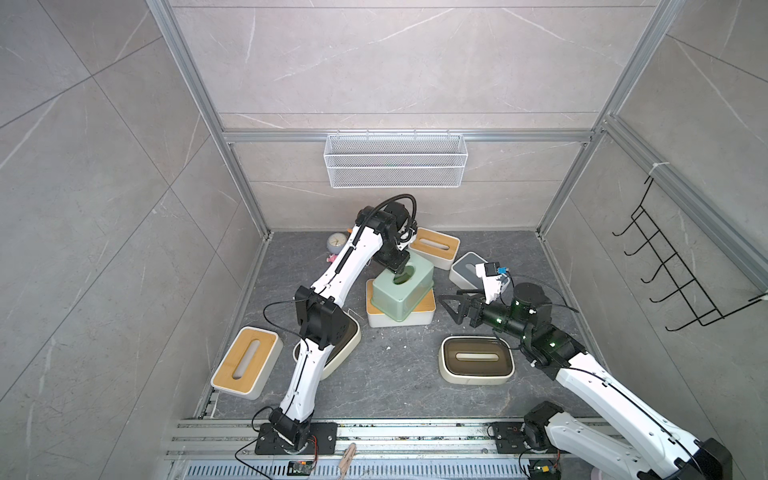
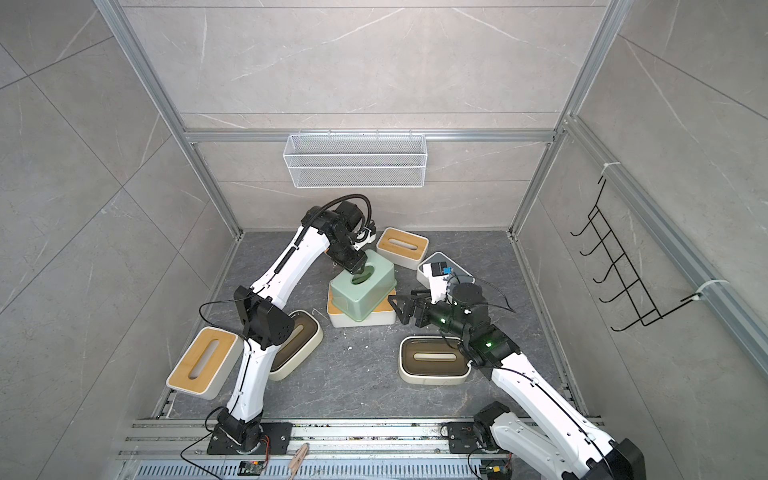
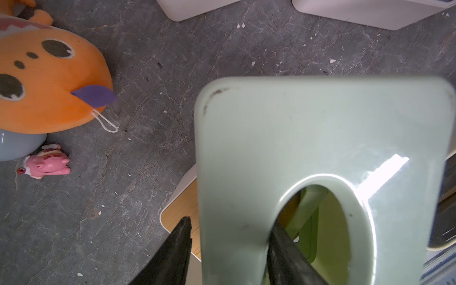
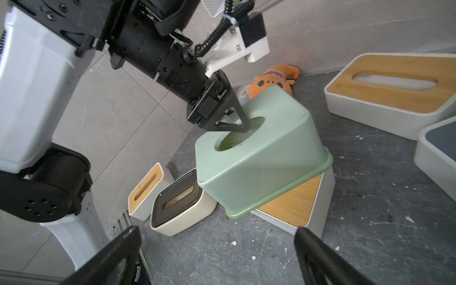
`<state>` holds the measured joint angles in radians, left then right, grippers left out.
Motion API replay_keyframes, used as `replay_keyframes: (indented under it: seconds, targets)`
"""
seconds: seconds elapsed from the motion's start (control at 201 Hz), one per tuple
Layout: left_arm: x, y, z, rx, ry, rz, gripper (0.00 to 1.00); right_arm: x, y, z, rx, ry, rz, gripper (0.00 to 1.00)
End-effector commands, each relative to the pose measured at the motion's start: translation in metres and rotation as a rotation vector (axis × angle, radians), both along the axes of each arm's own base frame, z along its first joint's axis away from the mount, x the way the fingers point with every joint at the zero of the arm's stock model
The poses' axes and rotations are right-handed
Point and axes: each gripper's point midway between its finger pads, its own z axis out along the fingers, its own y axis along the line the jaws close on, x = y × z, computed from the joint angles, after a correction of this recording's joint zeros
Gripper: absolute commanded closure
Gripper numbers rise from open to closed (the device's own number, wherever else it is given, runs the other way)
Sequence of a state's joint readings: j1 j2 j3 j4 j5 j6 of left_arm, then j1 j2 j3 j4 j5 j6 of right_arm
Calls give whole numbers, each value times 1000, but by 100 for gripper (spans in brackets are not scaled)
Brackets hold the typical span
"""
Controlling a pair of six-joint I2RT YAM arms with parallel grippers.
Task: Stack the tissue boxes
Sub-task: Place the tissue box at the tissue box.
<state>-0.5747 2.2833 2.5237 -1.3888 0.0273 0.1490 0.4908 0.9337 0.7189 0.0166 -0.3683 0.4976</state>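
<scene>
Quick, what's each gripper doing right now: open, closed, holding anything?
Left gripper: jaws astride the top wall of the mint green plastic tissue box, one finger in its slot; grip cannot be told.
Right gripper: open, holding nothing.

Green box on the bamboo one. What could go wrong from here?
The green box sits skewed on the bamboo-lid box, a corner overhanging; it may tip when released. The left gripper has one finger in its slot; withdrawing at an angle could snag the rim and drag it off.
</scene>
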Motion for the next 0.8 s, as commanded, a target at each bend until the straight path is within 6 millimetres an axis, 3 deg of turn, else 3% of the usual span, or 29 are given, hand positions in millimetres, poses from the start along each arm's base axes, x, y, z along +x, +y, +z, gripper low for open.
replay_keyframes:
  seconds: [0.0,0.224,0.259,0.399,0.424,0.474,0.663,0.798]
  targets:
    - [-2,6,67,-87,-159,46,46,13,0,14,-5,-13,-43,0]
    - [-11,23,111,-137,-270,111,39,45,7,24,-9,2,-65,0]
    - [-12,29,118,-139,-294,139,29,52,7,24,-13,10,-72,0]
    - [-22,62,135,-163,-372,289,13,78,6,29,9,26,-96,0]
    - [-26,69,139,-185,-384,317,1,82,7,29,16,30,-90,0]
    - [-34,80,143,-238,-403,373,0,90,9,30,32,35,-82,0]
    - [-73,120,131,-501,-351,624,0,115,19,27,92,65,25,0]
    - [-100,119,114,-679,-229,694,0,133,24,18,96,101,68,0]
